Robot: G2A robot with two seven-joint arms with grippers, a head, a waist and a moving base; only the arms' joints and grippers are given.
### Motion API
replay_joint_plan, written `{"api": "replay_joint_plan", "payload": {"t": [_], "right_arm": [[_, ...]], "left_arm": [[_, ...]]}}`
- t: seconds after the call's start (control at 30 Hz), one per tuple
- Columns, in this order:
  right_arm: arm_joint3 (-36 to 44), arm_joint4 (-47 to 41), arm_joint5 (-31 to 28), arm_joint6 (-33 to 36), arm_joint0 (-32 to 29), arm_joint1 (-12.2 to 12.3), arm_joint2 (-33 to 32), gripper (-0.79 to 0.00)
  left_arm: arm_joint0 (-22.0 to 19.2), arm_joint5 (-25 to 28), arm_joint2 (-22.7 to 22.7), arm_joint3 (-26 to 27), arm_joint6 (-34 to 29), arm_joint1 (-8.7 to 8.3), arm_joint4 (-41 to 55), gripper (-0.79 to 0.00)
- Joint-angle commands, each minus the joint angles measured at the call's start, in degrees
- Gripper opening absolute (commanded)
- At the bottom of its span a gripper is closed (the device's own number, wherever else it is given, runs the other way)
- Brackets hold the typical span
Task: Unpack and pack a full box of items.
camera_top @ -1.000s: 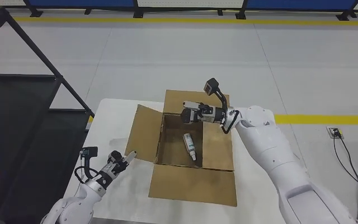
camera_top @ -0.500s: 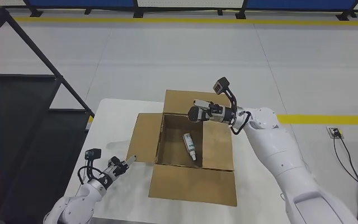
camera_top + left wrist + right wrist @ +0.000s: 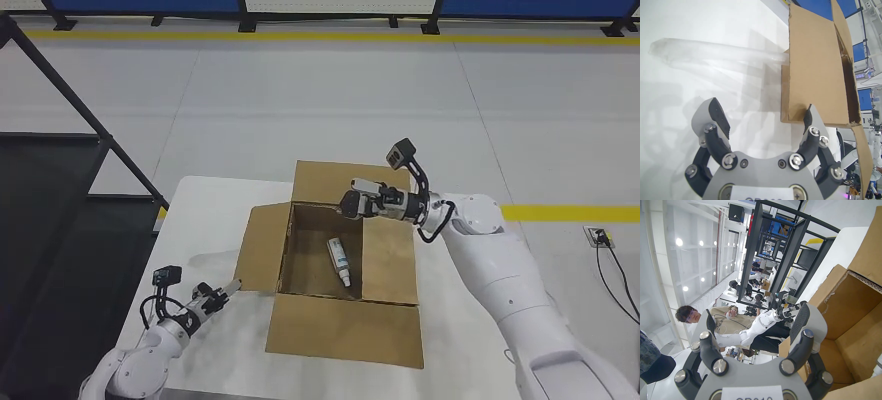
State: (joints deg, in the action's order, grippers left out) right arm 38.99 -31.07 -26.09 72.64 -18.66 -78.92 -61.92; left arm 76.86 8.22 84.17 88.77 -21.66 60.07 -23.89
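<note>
1. Top view: The box [image 3: 345, 328] is set open on the white bench [image 3: 205, 225]. All four flaps are folded out, so the inside can be reached from above. One white bottle [image 3: 340, 261] is seen lying flat on the box floor, near the middle. Whether it is the last thing to come out or the first thing put in cannot be told. The right gripper [image 3: 352, 203] is held over the far rim of the box, pointing level and not down at the bottle. The left gripper [image 3: 228, 288] is held low over the bench, just beside the near corner of the left flap [image 3: 262, 245].

2. Left wrist view: The left gripper's fingers [image 3: 719, 117] are spread wide and nothing is held. One fingertip is seen right at the edge of the flap [image 3: 815, 66]. Whether it is touched cannot be told. The gripper is probably kept there so the flap can be held out of the way.

3. Right wrist view: The right gripper's fingers [image 3: 800, 323] are spread wide too, with nothing between them. An open corner of the box is seen just beside them. A wide, empty grip is what is needed for picking the bottle up.
</note>
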Motion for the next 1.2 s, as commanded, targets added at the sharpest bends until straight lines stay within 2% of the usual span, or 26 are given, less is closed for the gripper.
{"api": "replay_joint_plan", "payload": {"t": [0.0, 0.23, 0.63, 0.77, 0.87, 1.03, 1.17], "right_arm": [[0.36, 0.03, 0.02, 0.00, -0.25, 0.13, -0.23, 0.000], [1.43, 0.19, 0.54, -0.30, -0.93, 0.49, -0.83, 0.000], [3.66, 3.97, 2.71, -5.76, -2.73, 1.37, -1.72, 0.000], [5.28, 5.22, 1.84, -5.51, -4.22, 2.17, -2.95, 0.000], [7.48, 6.70, -0.64, -5.72, -6.16, 3.22, -4.96, 0.000], [14.24, 9.18, -4.48, -6.04, -12.26, 5.71, -10.51, 0.000], [21.33, 11.23, -4.88, -8.05, -18.92, 7.78, -16.17, 0.000]], "left_arm": [[0.47, 0.34, 0.77, 0.94, 0.39, -0.06, 0.23, 0.000], [2.72, 1.29, 3.94, 6.95, 0.70, -0.38, -0.26, 0.000], [6.39, 3.33, 9.26, 18.45, 3.74, -0.57, 0.28, 0.000], [7.66, 5.05, 11.39, 23.29, 4.83, -0.57, 1.76, 0.000], [8.06, 7.84, 12.42, 27.08, 2.89, -0.63, 5.85, 0.000], [4.37, 9.51, 10.65, 29.16, -3.68, -0.84, 10.23, 0.000], [-1.78, 8.85, 4.07, 27.53, -9.07, -0.63, 13.59, 0.000]]}}
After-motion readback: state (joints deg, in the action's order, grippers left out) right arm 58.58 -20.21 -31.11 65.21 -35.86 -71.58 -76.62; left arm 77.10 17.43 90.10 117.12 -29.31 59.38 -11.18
